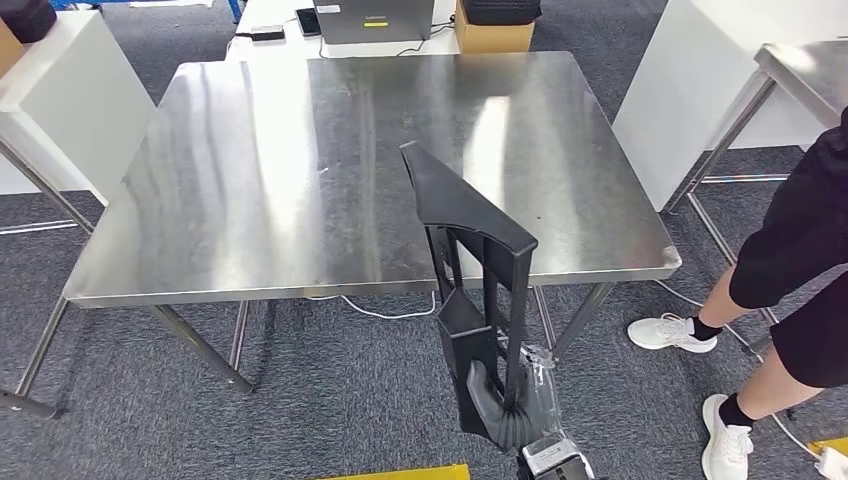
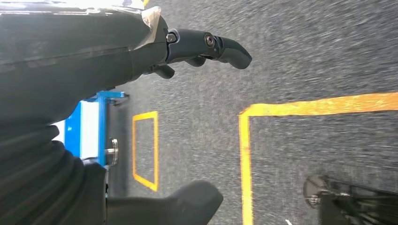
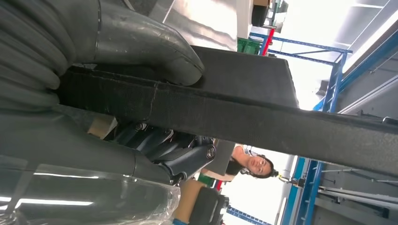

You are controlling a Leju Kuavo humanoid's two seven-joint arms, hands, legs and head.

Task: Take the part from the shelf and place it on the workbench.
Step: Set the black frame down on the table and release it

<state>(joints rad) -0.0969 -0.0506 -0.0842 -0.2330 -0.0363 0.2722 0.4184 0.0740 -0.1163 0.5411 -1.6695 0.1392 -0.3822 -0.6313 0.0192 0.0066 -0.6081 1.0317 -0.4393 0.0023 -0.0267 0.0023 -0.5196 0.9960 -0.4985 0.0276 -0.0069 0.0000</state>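
One black part, gripped low by the right robot hand, top over one steel table. Left robot hand holds nothing, fingers loosely apart.

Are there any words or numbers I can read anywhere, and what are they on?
No text here can be read.
Grey laptop beyond the workbench: a small yellow label, too blurred to read.
Phone beside it: screen shows nothing legible.
Cardboard box: no readable print.
Black part in the right hand: no lettering seen.
Floor by the left hand: yellow tape lines, no words.
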